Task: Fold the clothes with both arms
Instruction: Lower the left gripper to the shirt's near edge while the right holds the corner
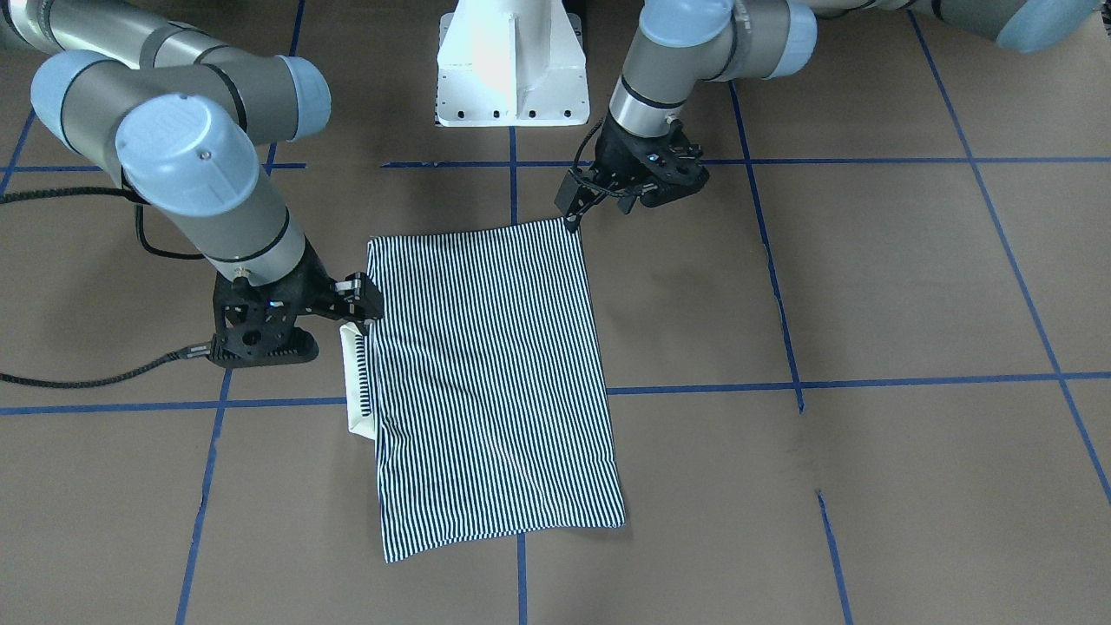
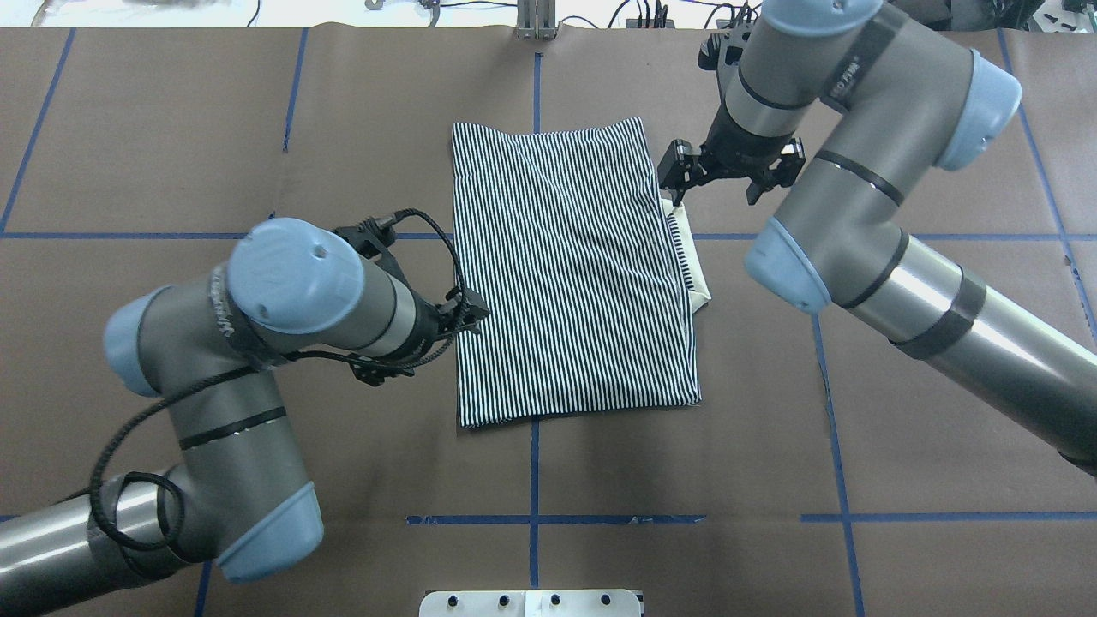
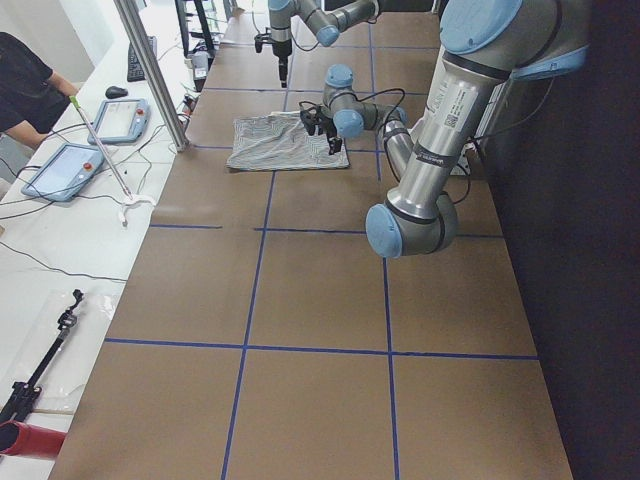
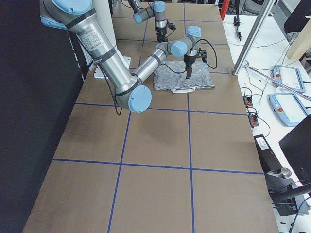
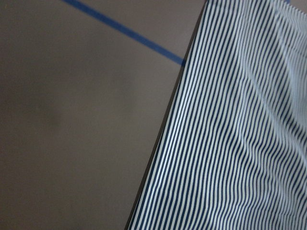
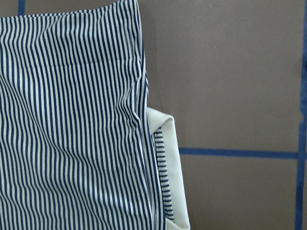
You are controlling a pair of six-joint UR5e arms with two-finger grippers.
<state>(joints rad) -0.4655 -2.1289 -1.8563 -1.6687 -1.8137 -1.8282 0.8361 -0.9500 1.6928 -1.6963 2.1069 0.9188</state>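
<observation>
Where the striped polo shirt (image 1: 495,373) lies folded into a flat rectangle at the middle of the table (image 1: 868,286), note its white collar (image 1: 354,382) protruding from the edge on the robot's right. The right gripper (image 1: 369,304) sits just beside that collar; the left gripper (image 1: 573,217) is above the shirt's side edge opposite the collar. Both claws are open and hold no cloth. Expect this risk: a pinch that catches only the top layer would likely peel the stack apart, and uneven lifting would skew the fold.
</observation>
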